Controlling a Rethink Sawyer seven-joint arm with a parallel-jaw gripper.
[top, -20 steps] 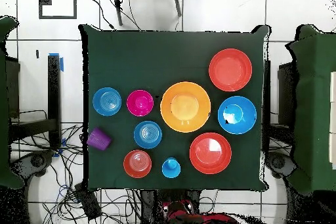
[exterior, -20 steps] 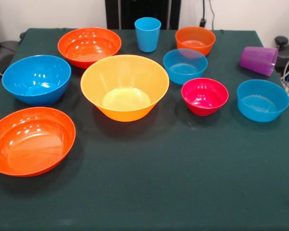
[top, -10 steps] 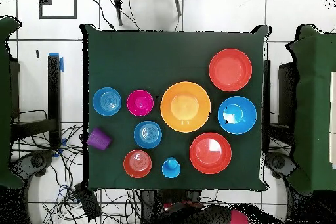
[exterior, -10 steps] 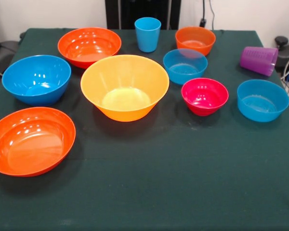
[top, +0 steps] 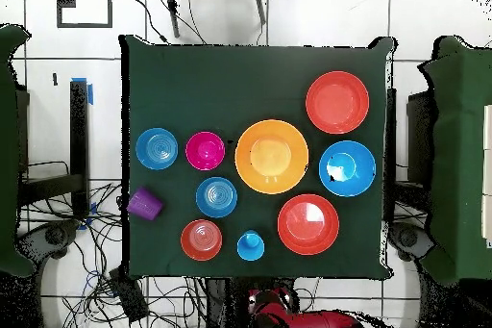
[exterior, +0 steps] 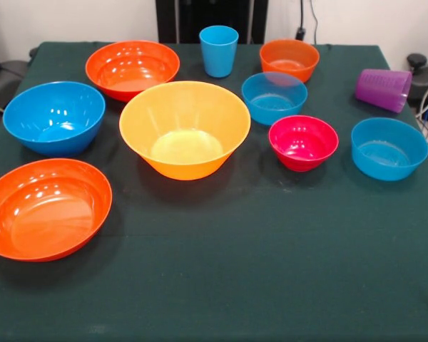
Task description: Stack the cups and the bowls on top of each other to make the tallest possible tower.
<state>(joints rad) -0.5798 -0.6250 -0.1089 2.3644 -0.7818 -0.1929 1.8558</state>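
**Cups and bowls: all lying separate on the bench, nothing stacked**

You are looking at a green-covered bench (exterior: 271, 271) with every piece sitting apart. The light blue cup (exterior: 219, 50) is standing upright at the far edge, between the far red-orange bowl (exterior: 132, 68) and the small orange bowl (exterior: 289, 60). The purple cup (exterior: 383, 90) is lying on its side near the right edge. The large yellow-orange bowl (exterior: 185, 128) is sitting mid-bench, with the large blue bowl (exterior: 54, 117) to its left and a second red-orange bowl (exterior: 46, 208) nearer the camera. To the right you are seeing a small blue bowl (exterior: 274, 97), the magenta-pink bowl (exterior: 303, 142) and another small blue bowl (exterior: 389, 147).

From overhead, the red arm (top: 288, 313) is showing only as a piece beyond the bench edge, close to the light blue cup's side. You cannot tell from either view what the gripper's fingers are doing.
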